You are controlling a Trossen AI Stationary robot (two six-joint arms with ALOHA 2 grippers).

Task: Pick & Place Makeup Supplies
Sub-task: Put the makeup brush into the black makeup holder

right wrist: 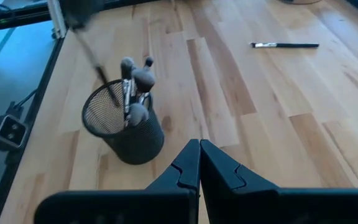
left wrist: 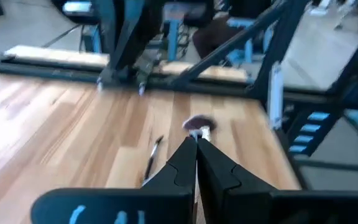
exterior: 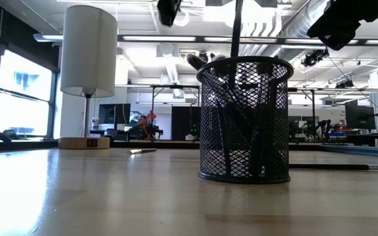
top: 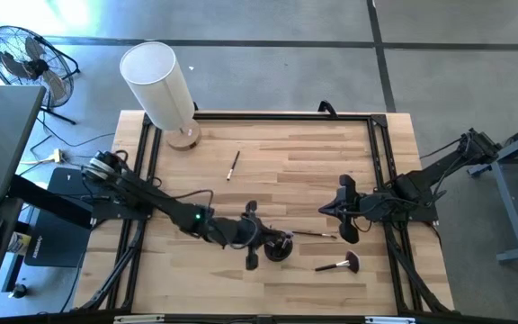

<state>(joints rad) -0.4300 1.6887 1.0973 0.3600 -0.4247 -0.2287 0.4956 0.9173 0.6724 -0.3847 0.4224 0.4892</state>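
A black mesh cup (top: 279,249) stands near the table's front middle with several makeup brushes (right wrist: 135,78) upright in it. My left gripper (top: 268,241) is shut just over the cup, and a slim dark brush handle (exterior: 236,29) runs from it down into the cup. My right gripper (top: 329,211) hangs shut to the right of the cup with nothing in it. Three brushes lie flat on the wood: a thin one (top: 316,234), one with a fluffy reddish head (top: 338,265), and one farther back (top: 232,165). My left gripper is shut on the upper part of a dark brush handle (right wrist: 92,50). The place of contact lies outside the low view and is hidden behind the fingers in the left wrist view. The brush hangs below the fingers, slightly tilted, with its lower end inside the mesh cup.
A white cylinder lamp (top: 158,81) on a wooden base stands at the far left corner. A black frame (top: 268,115) runs round the table's edges. A thin brush lies on the wood between the lamp and the cup. A fan (top: 25,54) stands off the table to the left.
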